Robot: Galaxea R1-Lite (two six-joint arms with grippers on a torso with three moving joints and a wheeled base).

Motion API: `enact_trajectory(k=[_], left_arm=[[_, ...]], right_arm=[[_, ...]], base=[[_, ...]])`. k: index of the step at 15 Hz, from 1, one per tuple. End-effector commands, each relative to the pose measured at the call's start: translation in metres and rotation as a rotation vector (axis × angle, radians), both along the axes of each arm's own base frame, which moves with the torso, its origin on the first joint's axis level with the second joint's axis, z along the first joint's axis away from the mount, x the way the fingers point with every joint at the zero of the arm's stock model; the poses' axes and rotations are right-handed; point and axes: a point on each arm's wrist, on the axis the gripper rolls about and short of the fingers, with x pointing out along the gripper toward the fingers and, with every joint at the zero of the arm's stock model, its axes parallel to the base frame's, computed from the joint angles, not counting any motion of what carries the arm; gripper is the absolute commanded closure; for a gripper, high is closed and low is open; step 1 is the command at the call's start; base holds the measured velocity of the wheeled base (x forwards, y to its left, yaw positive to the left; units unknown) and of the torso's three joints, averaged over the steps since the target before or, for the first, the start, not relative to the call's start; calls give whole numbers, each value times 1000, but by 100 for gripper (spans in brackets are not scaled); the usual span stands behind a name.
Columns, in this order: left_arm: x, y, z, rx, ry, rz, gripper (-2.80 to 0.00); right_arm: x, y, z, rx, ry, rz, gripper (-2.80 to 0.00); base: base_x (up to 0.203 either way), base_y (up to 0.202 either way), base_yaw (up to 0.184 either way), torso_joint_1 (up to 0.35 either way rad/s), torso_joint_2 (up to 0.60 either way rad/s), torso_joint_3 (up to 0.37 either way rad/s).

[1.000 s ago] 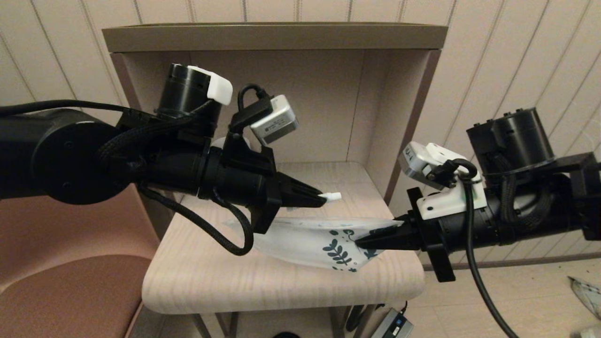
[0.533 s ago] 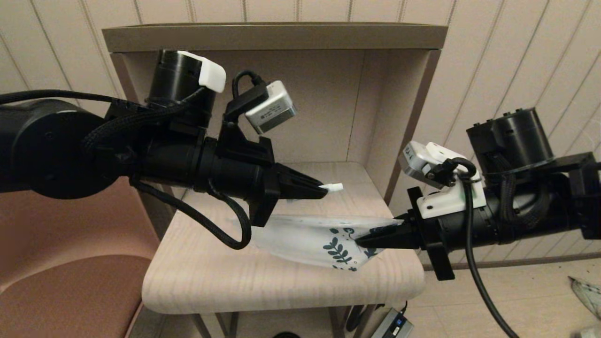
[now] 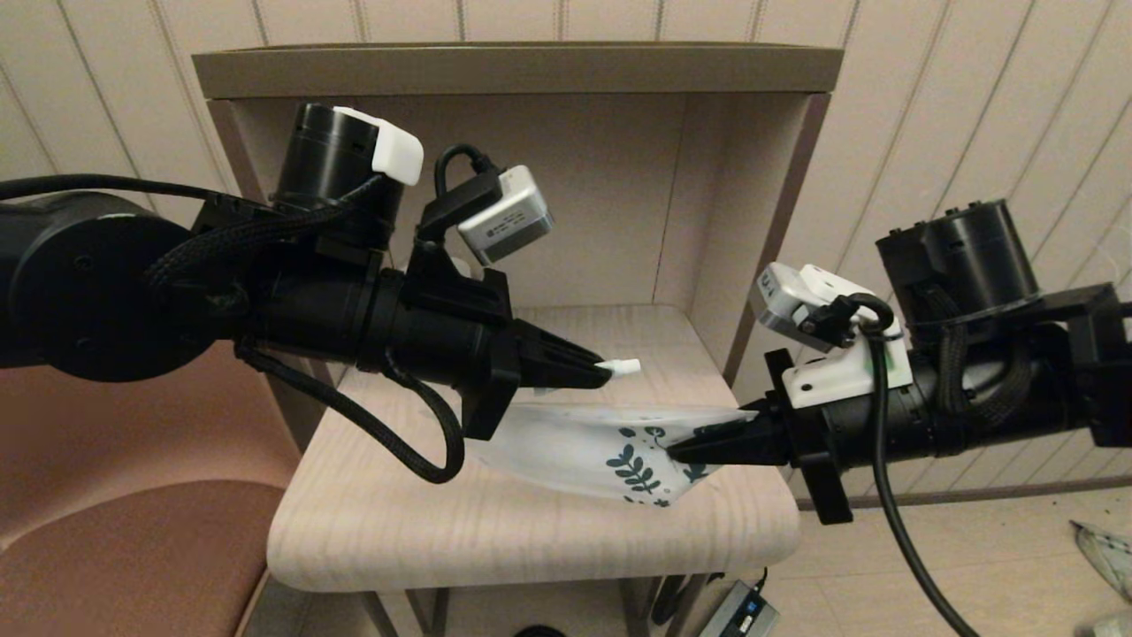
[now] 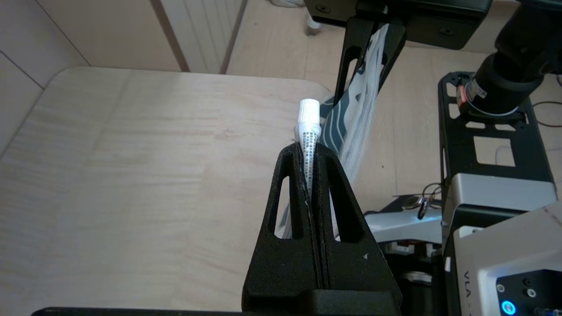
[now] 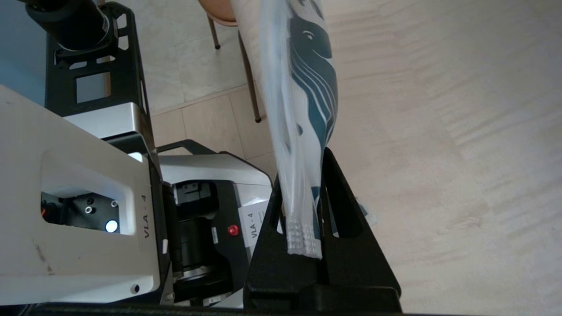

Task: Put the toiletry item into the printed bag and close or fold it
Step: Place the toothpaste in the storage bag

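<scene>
My left gripper [image 3: 603, 373] [image 4: 308, 149] is shut on the toiletry item [image 3: 621, 365] [image 4: 308, 120], a slim white tube whose cap end sticks out past the fingertips. It hangs just above the printed bag [image 3: 588, 447] [image 4: 351, 114] [image 5: 303, 92], a white pouch with teal leaf prints. My right gripper [image 3: 676, 453] [image 5: 300, 175] is shut on the bag's printed end and holds that end off the shelf; the bag's other end sags towards the wood beneath my left gripper. The tube is outside the bag.
The work sits on a light wooden shelf [image 3: 495, 531] inside an open-fronted cabinet [image 3: 522, 71] with brown side walls. A reddish-brown seat [image 3: 115, 548] is to the left. Cables and a power brick [image 3: 743, 615] lie on the floor below the shelf's front edge.
My left gripper with the tube rose and then came back down slightly towards the bag. My right gripper stayed in place, still holding the bag's printed end.
</scene>
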Motion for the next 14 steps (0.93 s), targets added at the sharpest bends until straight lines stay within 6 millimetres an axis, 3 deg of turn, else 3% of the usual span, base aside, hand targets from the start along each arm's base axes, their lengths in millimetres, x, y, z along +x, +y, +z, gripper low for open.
enact_trajectory(k=[1, 14], left_arm=[[0, 0, -1, 2, 2, -5, 0], [-8, -13, -14, 29, 33, -50, 0]], right_arm=[[1, 0, -1, 0, 2, 4, 0], [2, 1, 0, 1, -1, 4, 0]], base=[[0, 0, 0, 0, 0, 0], [0, 0, 0, 0, 0, 0]])
